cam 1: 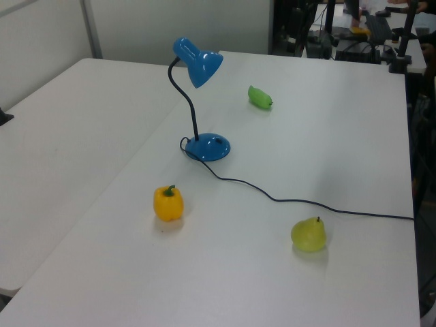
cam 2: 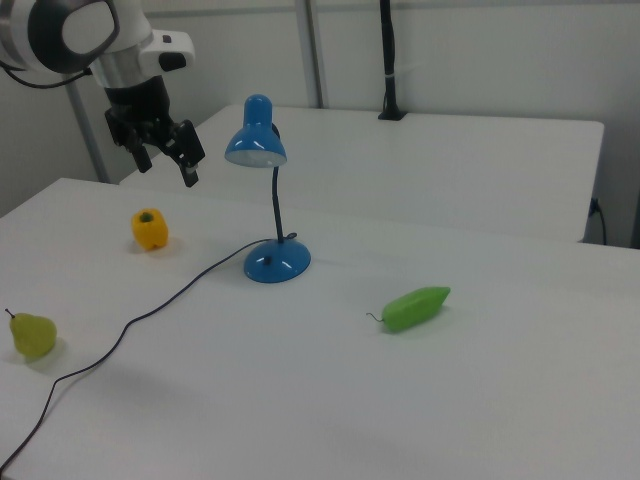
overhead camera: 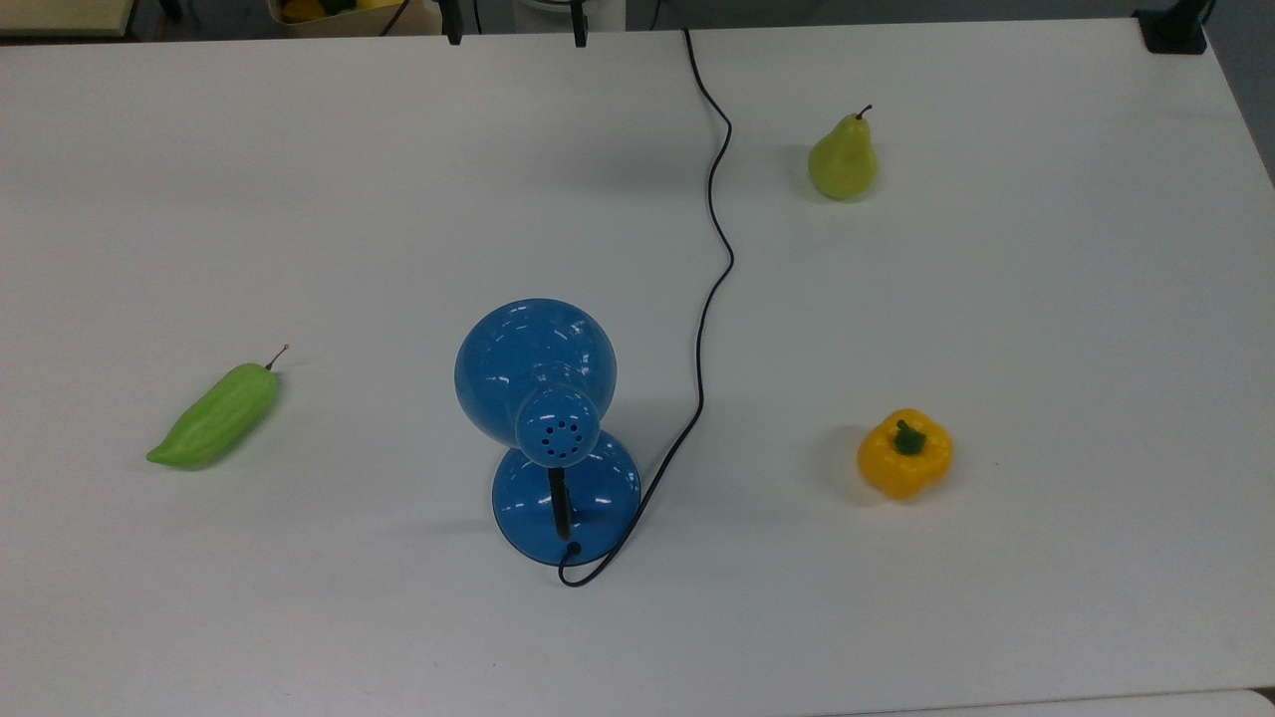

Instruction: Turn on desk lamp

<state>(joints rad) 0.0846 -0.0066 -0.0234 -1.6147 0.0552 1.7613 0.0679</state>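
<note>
A robotics lab: a white desk beneath a mounted robot arm, with camera stands and cluttered equipment behind.

Top view: lamp mid-table, chili left, pepper right, pear prob. farthest

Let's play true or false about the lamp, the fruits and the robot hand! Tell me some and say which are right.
1. The desk lamp is blue. True.
2. The gripper is holding the lamp. False: it hangs in the air, apart from it, jaws open.
3. The yellow pepper lies on the lamp's base. False: it sits apart on the table.
4. A black cord runs from the lamp's base across the table. True.
5. There are two pears. False: just one pear.
</note>
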